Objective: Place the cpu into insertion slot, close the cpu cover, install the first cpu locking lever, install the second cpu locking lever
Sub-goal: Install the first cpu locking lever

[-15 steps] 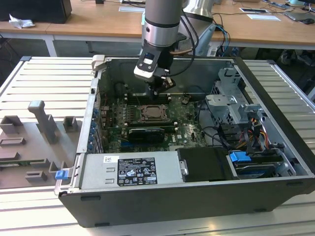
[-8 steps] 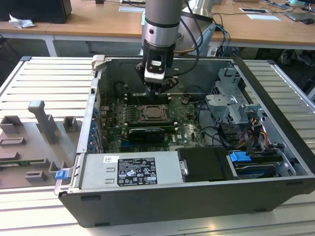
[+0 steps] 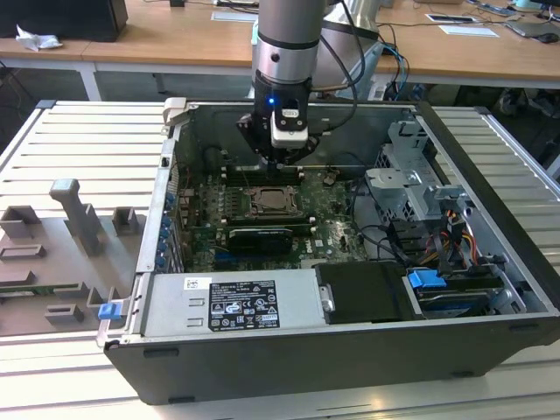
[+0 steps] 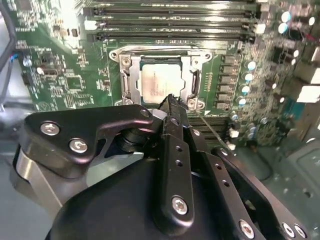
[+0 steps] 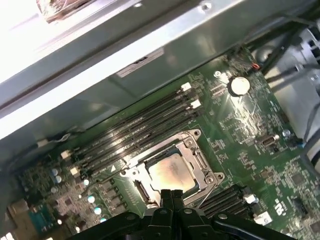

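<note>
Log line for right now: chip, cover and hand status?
chip: seated, face showing through cover window | cover: down flat around chip | hand: shut, tips over cover's edge

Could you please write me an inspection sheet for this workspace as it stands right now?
Surface: slatted table carrying an open computer case laid on its side.
Job's things: chip sits in the socket; the silvery cover appears to lie flat around it; a thin lever angles out beside the socket.
Clutter: grey fixture blocks on the table at the exterior view's left.
Gripper: gripper shut, tips at the socket's edge.
Cables: bundle beside the drive cage; arm cables loop above the case.
Surroundings: wooden desks behind the table.
</note>
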{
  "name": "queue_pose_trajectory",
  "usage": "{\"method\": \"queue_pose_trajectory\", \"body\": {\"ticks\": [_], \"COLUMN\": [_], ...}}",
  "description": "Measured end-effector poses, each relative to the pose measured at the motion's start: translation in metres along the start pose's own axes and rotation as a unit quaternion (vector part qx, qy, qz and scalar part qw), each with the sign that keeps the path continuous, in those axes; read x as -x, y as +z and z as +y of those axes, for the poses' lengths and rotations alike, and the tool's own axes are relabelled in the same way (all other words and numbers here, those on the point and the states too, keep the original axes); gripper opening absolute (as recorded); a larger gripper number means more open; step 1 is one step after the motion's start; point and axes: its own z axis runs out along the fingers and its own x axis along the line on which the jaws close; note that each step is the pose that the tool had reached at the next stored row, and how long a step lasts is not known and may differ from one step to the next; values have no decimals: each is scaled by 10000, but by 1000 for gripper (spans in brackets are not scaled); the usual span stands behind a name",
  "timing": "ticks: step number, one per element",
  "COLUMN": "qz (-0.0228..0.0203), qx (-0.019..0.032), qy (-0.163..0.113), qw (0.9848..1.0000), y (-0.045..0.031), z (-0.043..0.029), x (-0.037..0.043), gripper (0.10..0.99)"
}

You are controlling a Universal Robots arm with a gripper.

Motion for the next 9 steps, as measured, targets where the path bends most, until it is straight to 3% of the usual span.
{"method": "queue_pose_trajectory", "body": {"ticks": [3, 7, 9], "qz": [-6, -53, -125], "qx": [-8, 3, 25], "qy": [-366, -747, -1058], "qw": [9993, 9972, 9943], "y": [0, 1, 0], "z": [0, 0, 0], "x": [0, 0, 0], "gripper": [106, 106, 106]}}
